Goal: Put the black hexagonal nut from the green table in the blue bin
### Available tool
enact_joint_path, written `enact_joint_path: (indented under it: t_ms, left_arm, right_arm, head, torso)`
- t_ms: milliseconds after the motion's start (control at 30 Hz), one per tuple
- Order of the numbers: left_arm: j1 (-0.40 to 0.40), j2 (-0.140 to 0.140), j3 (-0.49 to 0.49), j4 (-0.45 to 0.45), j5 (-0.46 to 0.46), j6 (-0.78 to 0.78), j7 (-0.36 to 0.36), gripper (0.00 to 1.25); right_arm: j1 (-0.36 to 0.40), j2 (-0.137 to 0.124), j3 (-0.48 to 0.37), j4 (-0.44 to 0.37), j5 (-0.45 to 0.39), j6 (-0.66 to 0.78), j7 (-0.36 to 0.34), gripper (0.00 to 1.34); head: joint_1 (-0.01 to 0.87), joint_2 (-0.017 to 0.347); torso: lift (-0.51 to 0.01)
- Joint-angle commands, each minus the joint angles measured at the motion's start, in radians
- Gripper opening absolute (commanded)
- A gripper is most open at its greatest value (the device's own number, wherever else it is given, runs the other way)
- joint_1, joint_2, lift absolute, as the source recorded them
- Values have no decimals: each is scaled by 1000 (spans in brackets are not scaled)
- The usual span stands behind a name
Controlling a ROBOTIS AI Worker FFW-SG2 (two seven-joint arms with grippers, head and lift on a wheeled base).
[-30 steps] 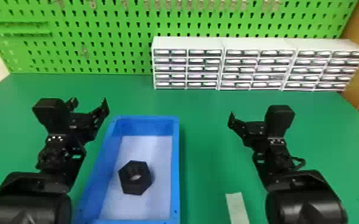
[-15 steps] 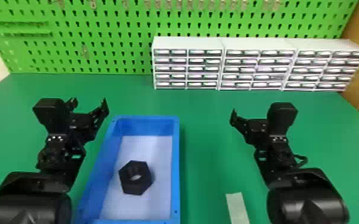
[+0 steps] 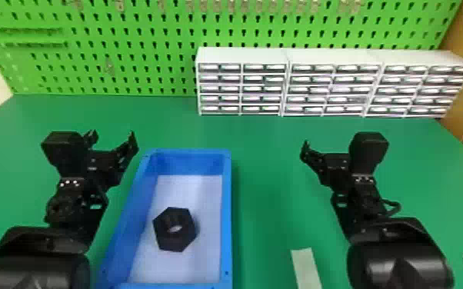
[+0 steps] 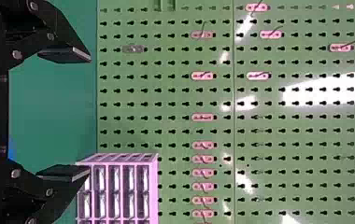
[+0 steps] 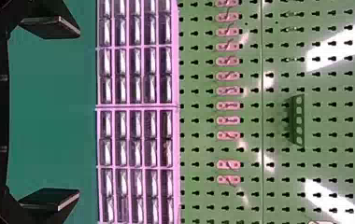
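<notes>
Nut [image 3: 182,239] sits inside the bin [image 3: 227,215], nearer the close end than the far one, clear of the sides. One hexagonal face is turned up, bore in view; it looks settled and unlikely to roll (my reading, from its broad face and flat lie).

Left gripper [image 4: 90,115]: fingers spread wide, a plain gap between them, no load. In the head view it hangs by the bin's far left corner, just outside the rim. Right gripper [image 5: 79,113]: also wide apart, nothing between the fingers. It hangs to the right of the bin, well apart from it and from the nut.

Step in hand: placing looks done, the nut being where the task wants it and both grippers free of it. What is left, as I judge it, is only the finish, with both arms out of the way in what may be a rest pose.

Next move calls for little: hold both arms off, or draw them back over the table [image 3: 273,153] with no new grasp. Main risk is the left arm, close beside the bin; a low inward sweep could knock the rim and shift the nut.
</notes>
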Motion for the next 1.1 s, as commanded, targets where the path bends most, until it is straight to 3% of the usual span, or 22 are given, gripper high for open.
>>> enact_joint_path:
  t_ms: [0, 1067]
  left_arm:
    - [8, 0, 4, -1, 0, -3, 0, 841]
    - [3, 0, 1, -1, 3, -8, 0, 841]
  right_arm:
    - [2, 2, -6, 0, 0, 0, 0, 1236]
    - [8, 5, -18, -6, 8, 2, 0, 1236]
  head:
    - [686, 52]
    - [686, 52]
  torso:
    - [-97]
    - [-97]
